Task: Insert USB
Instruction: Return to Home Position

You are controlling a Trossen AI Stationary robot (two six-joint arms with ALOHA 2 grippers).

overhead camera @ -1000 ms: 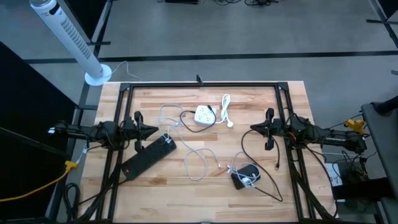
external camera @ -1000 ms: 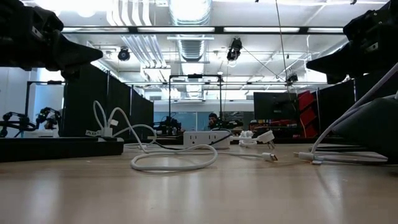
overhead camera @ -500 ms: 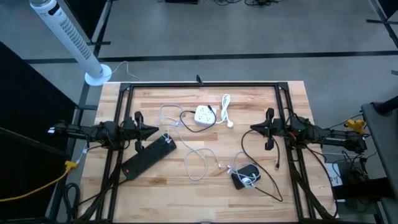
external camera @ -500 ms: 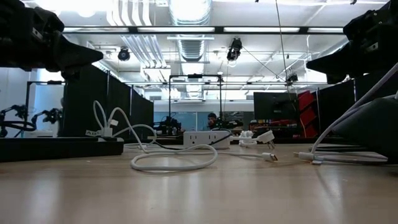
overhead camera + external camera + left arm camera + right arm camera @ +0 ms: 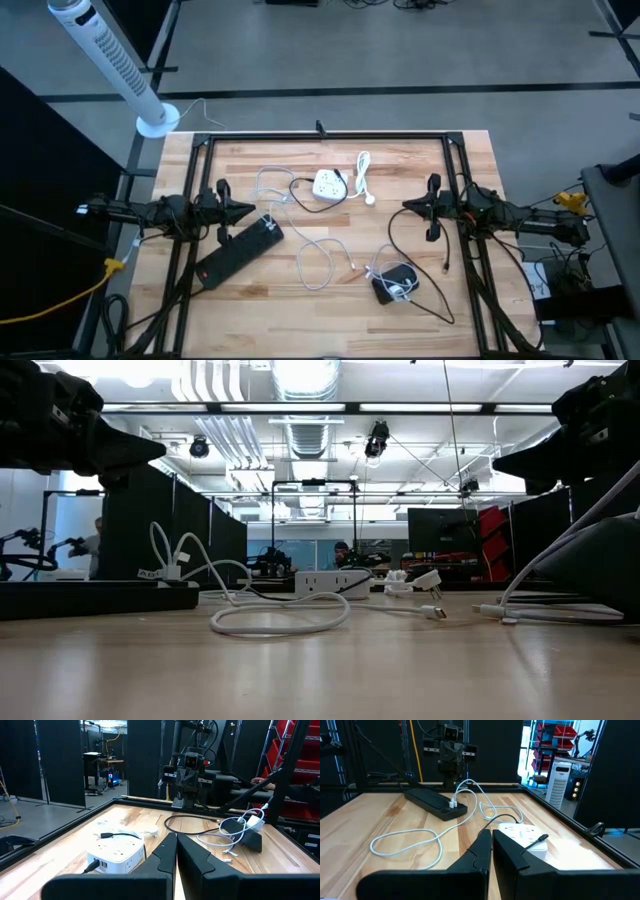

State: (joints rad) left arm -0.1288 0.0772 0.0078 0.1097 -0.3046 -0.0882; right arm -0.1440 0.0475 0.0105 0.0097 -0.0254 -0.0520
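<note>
Plugging looks done to us, and we think the step in hand is going back to the rest spots. The left gripper (image 5: 250,211) hangs at the left middle of the high view and the right gripper (image 5: 407,207) at the right middle, both up off the table (image 5: 420,150). Each one has its two fingers pressed together with nothing between them, as the wrist views show. So the next move calls for very little, we think: keep the arms clear of the cords and come to a stop.

The black power strip (image 5: 238,252) lies left of the middle of the high view. Its long side runs on a slant, from lower left up to upper right. A white cord (image 5: 280,631) is plugged in at its upper right end, and the plug (image 5: 453,803) stands up from the top of the strip. The white plug box (image 5: 326,185) sits near the top middle, with a black cord (image 5: 112,836) going into it. A small black charger (image 5: 385,290) lies at the lower right.
</note>
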